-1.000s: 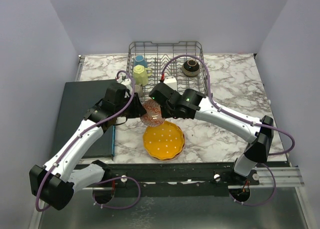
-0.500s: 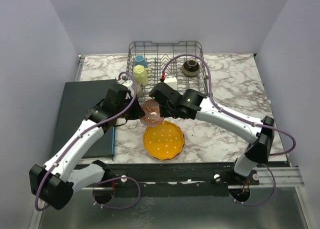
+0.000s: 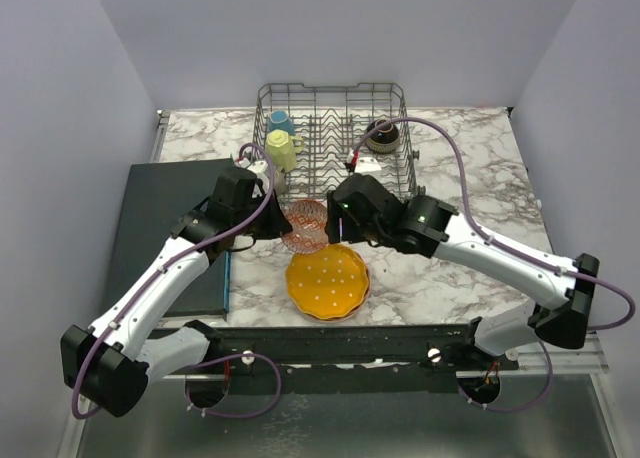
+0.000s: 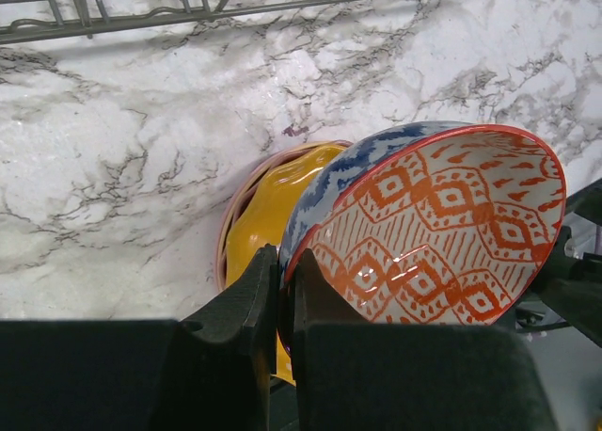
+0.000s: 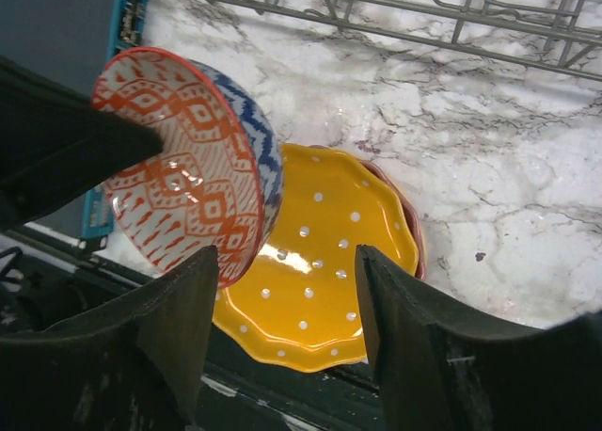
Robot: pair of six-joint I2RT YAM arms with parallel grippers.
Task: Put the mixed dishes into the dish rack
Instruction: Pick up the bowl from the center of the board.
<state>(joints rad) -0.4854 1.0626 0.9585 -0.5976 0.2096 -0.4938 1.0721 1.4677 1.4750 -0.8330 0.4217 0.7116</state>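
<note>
The patterned bowl (image 4: 433,233) is pinched at its rim by the left pincer (image 4: 282,273), which is pressed together on it. The bowl is held tilted above the marble bench (image 3: 470,178), just in front of the dish rack (image 3: 330,85). In the left wrist view the pinched stretch of rim is covered by the fingers, and most of the scalloped orange dotted plate (image 5: 320,290) below is hidden behind the bowl. Compared with a second ago, the right pincer (image 5: 282,262) has been spread and drawn back off the bowl, which is now carried by the left alone.
</note>
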